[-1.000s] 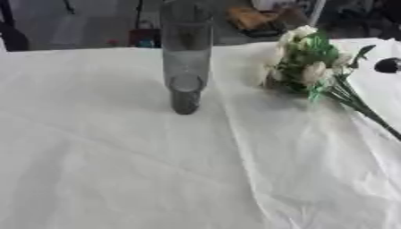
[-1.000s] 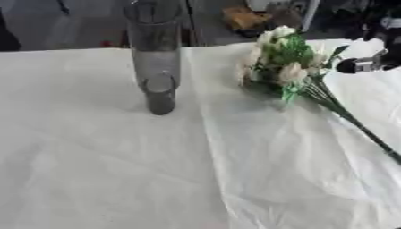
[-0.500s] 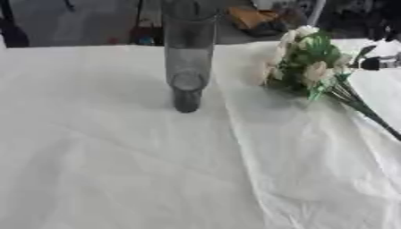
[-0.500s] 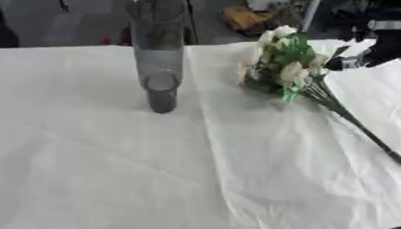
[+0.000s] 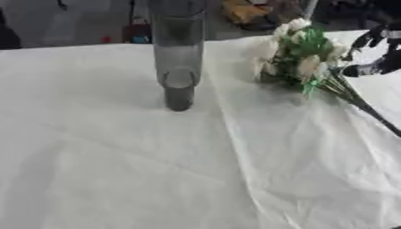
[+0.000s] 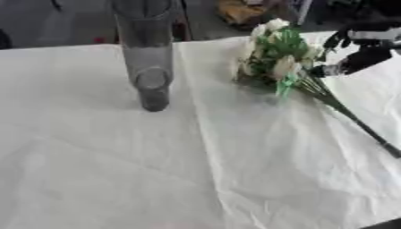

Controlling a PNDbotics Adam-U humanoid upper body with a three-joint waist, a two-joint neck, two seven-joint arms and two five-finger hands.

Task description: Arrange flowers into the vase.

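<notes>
In the left eye view we see the tall grey vase (image 5: 178, 58) upright on the white-draped surface (image 5: 117, 170), its top cut off, and the bouquet (image 5: 301, 56) lying to its right, stems trailing off the edge. In the right eye view the right robot hand (image 6: 362, 51) sits just beside the blooms, blurred; its fingers are spread, not pinching.
</notes>
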